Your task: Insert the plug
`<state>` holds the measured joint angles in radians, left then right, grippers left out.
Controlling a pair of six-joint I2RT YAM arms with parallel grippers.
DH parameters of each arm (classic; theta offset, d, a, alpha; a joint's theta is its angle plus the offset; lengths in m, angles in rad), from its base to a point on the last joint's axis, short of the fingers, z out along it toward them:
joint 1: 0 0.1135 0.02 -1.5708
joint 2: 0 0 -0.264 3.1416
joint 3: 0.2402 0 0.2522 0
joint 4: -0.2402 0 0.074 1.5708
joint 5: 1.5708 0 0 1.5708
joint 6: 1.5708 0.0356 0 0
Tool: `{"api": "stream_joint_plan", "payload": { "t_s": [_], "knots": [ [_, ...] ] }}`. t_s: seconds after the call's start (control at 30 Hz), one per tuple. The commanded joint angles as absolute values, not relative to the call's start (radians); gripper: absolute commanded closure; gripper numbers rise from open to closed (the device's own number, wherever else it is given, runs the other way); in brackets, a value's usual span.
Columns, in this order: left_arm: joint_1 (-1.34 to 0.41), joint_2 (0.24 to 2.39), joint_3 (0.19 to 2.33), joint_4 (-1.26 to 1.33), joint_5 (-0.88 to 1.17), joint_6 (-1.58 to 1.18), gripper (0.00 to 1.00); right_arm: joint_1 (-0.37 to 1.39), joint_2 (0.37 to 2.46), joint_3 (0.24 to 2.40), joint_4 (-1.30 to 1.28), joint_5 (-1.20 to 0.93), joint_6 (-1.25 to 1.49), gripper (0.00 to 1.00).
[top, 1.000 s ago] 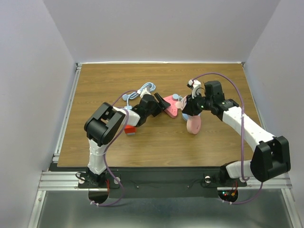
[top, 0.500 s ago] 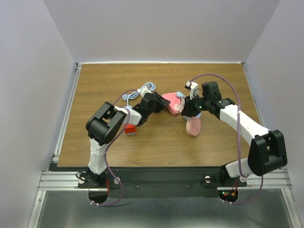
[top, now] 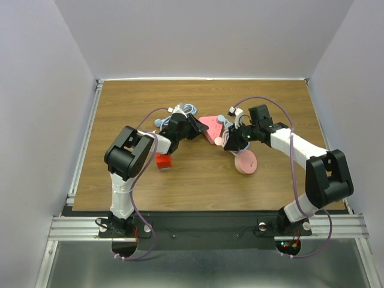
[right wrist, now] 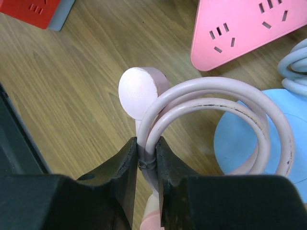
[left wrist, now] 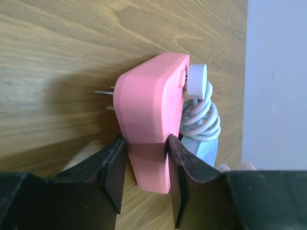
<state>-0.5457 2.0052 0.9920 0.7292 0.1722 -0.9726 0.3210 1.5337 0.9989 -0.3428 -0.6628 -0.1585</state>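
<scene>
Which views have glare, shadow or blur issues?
Top external: even, diffuse light on the brown wooden table, no glare. Left wrist: pink plastic socket block sharp, soft shadow on the wood beside it; left gripper dark. Right wrist: pale pink coiled cable sharp; right gripper dark, soft-focused.

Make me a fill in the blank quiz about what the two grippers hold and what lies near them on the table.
1. The left gripper is shut on the ___ socket block.
2. The right gripper pinches the looped cable, and behind the loop lies a ___ disc.
3. In the right wrist view, the red block sits in the top ___ corner.

Missing words: pink; blue; left.
</scene>
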Motion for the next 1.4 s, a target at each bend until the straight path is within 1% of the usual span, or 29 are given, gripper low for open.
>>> {"api": "stream_joint_plan", "payload": {
  "t_s": [0.0,0.13,0.3,0.53,0.73,1.0,1.13,1.37],
  "knots": [
    [-0.503,1.967,0.976,0.618,0.222,-0.804,1.00,0.318,1.563,1.072,-0.258,-0.762,-0.173,0.99],
    [-0.479,1.968,0.988,0.572,0.296,-0.738,1.00,0.321,1.574,1.081,-0.229,-0.814,-0.149,0.99],
    [-0.460,1.976,1.015,0.474,0.351,-0.658,1.00,0.333,1.614,1.094,-0.193,-0.805,-0.147,0.99],
    [-0.445,1.996,1.022,0.456,0.422,-0.634,1.00,0.334,1.707,1.152,-0.161,-0.776,-0.147,0.99],
    [-0.442,2.006,1.043,0.431,0.436,-0.609,1.00,0.341,1.744,1.203,-0.149,-0.785,-0.132,0.99],
    [-0.440,1.991,1.054,0.402,0.430,-0.588,1.00,0.397,1.718,1.186,-0.111,-0.808,-0.086,0.99],
    [-0.440,1.993,1.052,0.402,0.436,-0.589,1.00,0.408,1.715,1.138,-0.008,-0.854,-0.012,0.99],
    [-0.440,1.993,1.057,0.403,0.439,-0.588,1.00,0.456,1.707,1.075,0.095,-0.816,0.060,0.99]
  ]
}}
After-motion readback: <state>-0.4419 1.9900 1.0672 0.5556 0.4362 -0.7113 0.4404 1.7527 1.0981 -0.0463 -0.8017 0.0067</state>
